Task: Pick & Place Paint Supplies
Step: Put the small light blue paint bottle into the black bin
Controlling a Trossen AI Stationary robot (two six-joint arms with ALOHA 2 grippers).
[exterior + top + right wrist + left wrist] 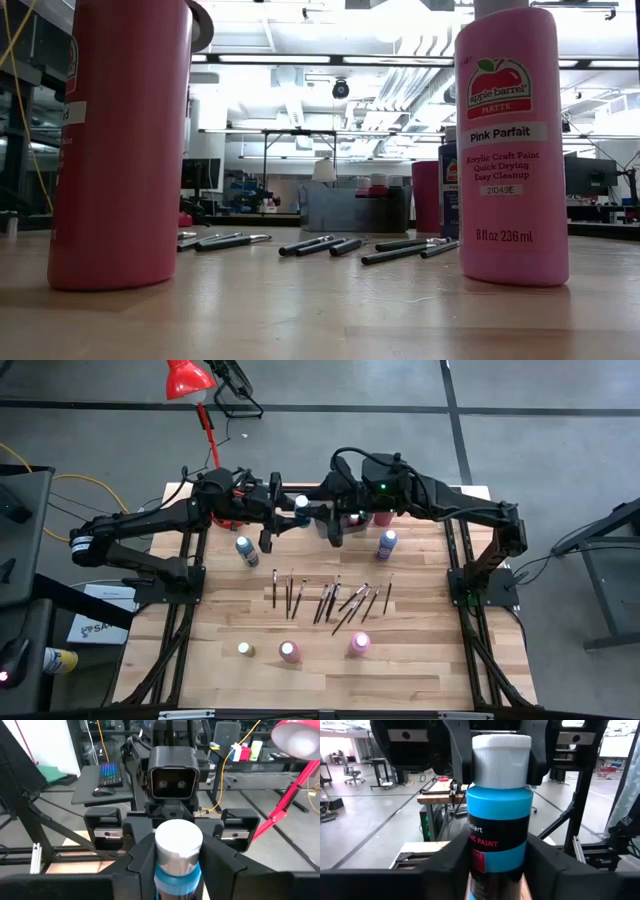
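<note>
A grey concrete floor (pixel 560 420) crossed by dark seams surrounded the wooden desk (pixel 420 660). A red lamp (pixel 187 378) stood at 11 o'clock. Beyond lay a bright workshop with white ceiling lights (pixel 300 58), a keyboard (pixel 108 773), and an office chair (pixel 351 772).

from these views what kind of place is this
Likely a robotics lab or open workshop: a wooden worktable carrying two arms, a desk with keyboard, and office chairs on a wide concrete floor.
</note>
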